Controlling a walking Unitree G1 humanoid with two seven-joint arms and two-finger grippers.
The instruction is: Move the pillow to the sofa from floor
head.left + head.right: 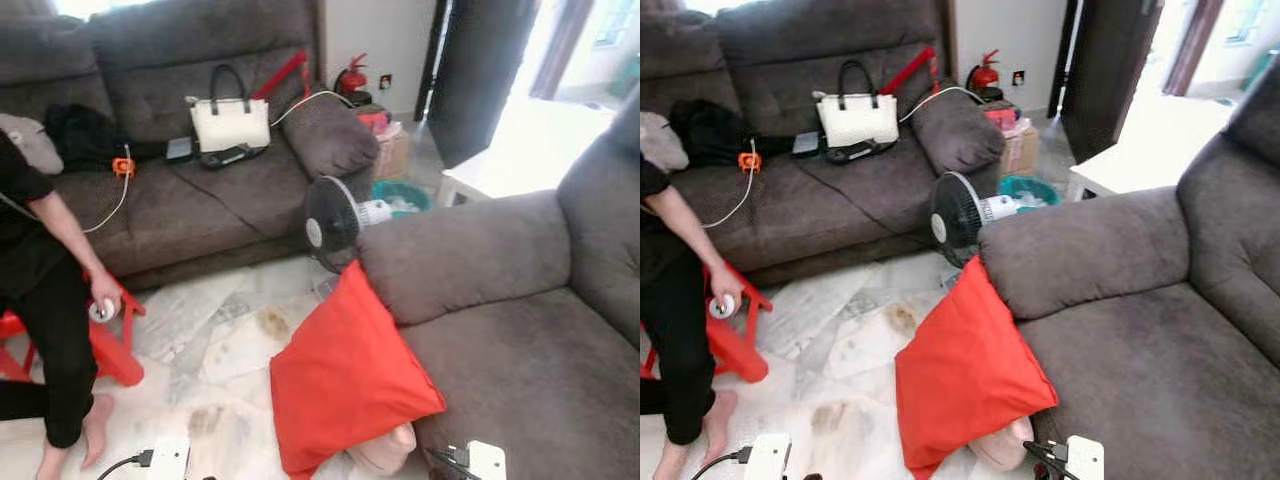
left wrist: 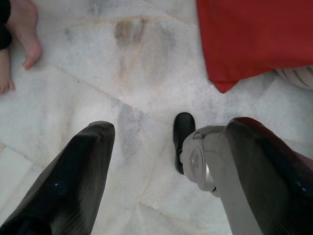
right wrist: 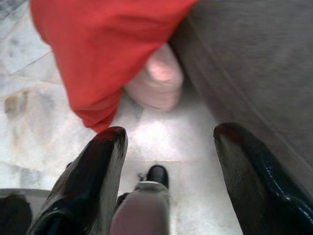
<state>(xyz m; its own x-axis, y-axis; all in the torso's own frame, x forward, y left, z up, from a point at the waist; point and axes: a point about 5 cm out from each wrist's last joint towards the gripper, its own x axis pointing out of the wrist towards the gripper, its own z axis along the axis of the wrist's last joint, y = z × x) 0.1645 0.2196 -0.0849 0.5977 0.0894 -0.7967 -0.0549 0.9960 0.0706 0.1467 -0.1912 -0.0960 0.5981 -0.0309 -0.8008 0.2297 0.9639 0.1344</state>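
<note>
A red pillow [image 1: 348, 378] stands on the marble floor, leaning against the front of the grey sofa [image 1: 520, 330] on my right. A pale pink cushion [image 1: 385, 452] lies under its lower corner. My left gripper [image 2: 166, 137] hangs open above the floor, with the red pillow's corner [image 2: 254, 39] ahead of it. My right gripper [image 3: 168, 142] is open too, high over the floor, the red pillow [image 3: 98, 49] and pink cushion [image 3: 154, 81] just ahead and the sofa front beside it. Both wrists show at the bottom edge of the eye views.
A black standing fan [image 1: 333, 222] stands by the sofa arm behind the pillow. A second grey sofa [image 1: 200, 190] across the floor carries a white handbag [image 1: 230, 122] and cables. A person in black [image 1: 40, 290] sits at left by a red stool [image 1: 110, 350].
</note>
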